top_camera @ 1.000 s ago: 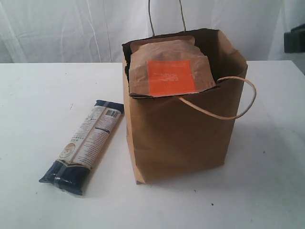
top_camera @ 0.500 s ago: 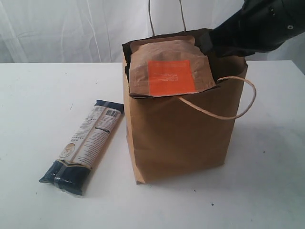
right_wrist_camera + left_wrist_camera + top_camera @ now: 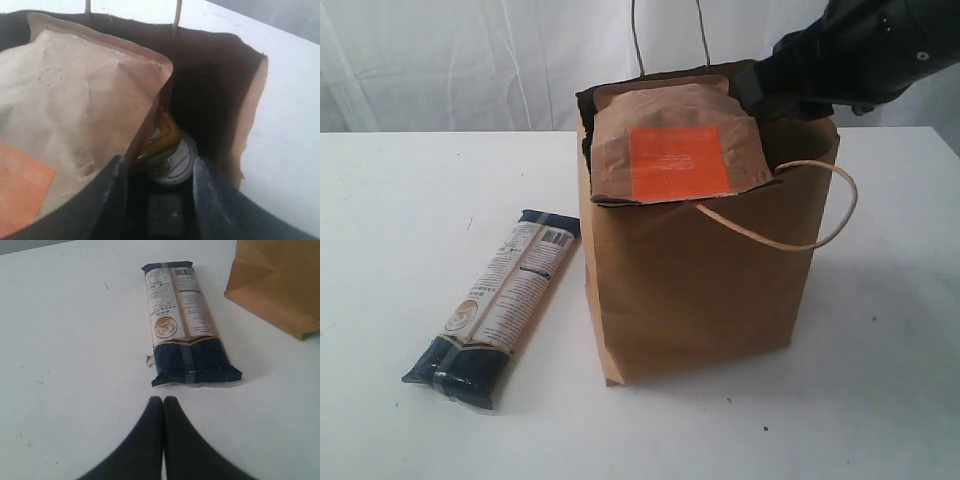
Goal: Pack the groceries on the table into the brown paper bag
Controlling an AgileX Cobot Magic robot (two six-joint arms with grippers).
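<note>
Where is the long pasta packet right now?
The pasta packet lies flat on the table, left of the brown paper bag in the exterior view, not inside it.

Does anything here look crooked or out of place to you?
Yes. The pouch sticks up out of the bag, leaning on its front rim rather than sitting down inside. One handle has flopped forward over the front. The pasta packet lies on the table beside the bag, unpacked. Nothing looks spilled.

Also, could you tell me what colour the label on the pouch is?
Orange; the pouch label shows best in the exterior view.
</note>
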